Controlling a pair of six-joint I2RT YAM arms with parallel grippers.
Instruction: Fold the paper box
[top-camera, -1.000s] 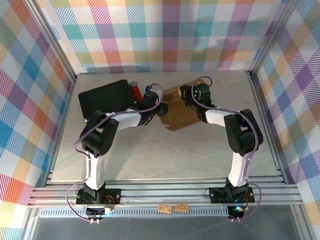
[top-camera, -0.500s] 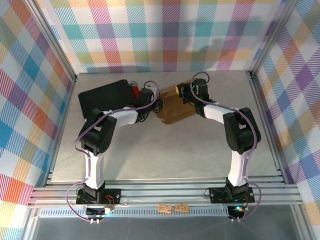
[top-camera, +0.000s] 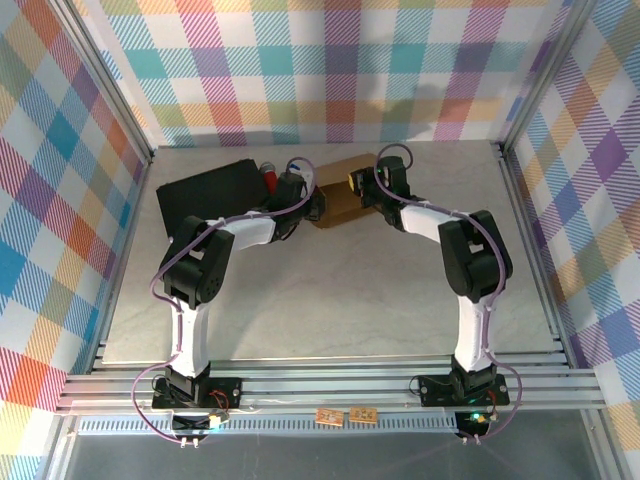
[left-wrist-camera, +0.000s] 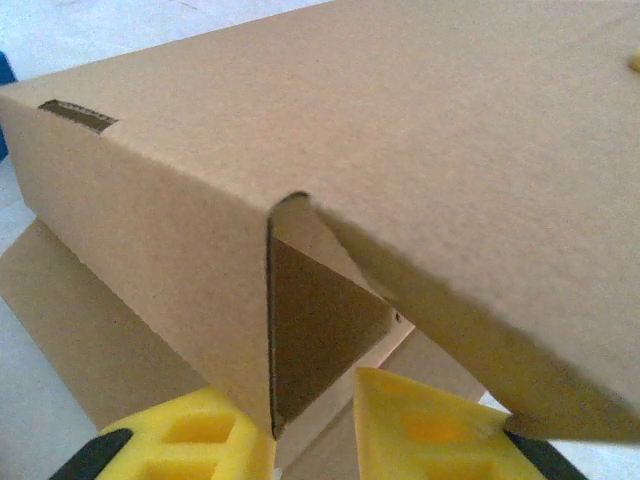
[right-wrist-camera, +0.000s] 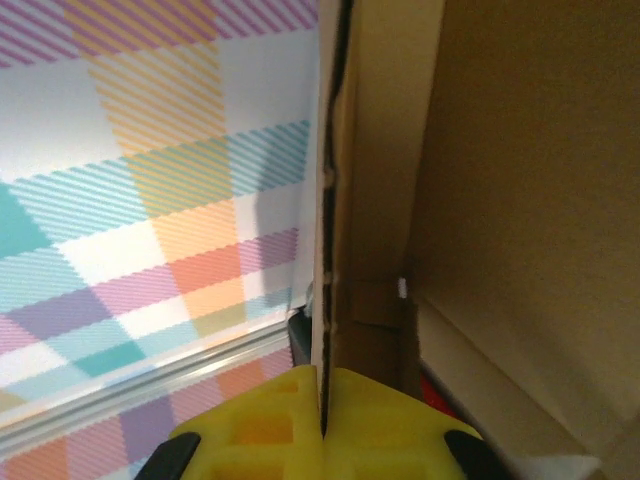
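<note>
**Top camera:** Two arms meeting at the paper box (top-camera: 338, 200), far back on the surface (top-camera: 330, 290), just right of a black case (top-camera: 205, 190) and a red cylinder (top-camera: 270, 178). Left pincer (top-camera: 314, 205) set at the box's left end, right pincer (top-camera: 358, 183) at its right end. Likely placed so to keep the cardboard from sliding or springing open during a fold.

**Left wrist camera:** Close on one corner of the paper box (left-wrist-camera: 450, 130), top panel laid over the side wall, a triangular gap unclosed beneath it. Left pincer (left-wrist-camera: 310, 440) astride the wall's cut edge, yellow fingers (left-wrist-camera: 200, 445) parted and, to judge by this tight view, clamping nothing. Seemingly poised there to press the corner square.

**Right wrist camera:** Right pincer (right-wrist-camera: 322, 410) squeezed tight on a thin, edge-on panel of the paper box (right-wrist-camera: 520, 200), fingers (right-wrist-camera: 250, 425) together with no gap. Panel held upright against the plaid wall (right-wrist-camera: 150, 200), apparently to steady that end and guide its flap inward. Fold judged well along, corners not yet tucked.
</note>
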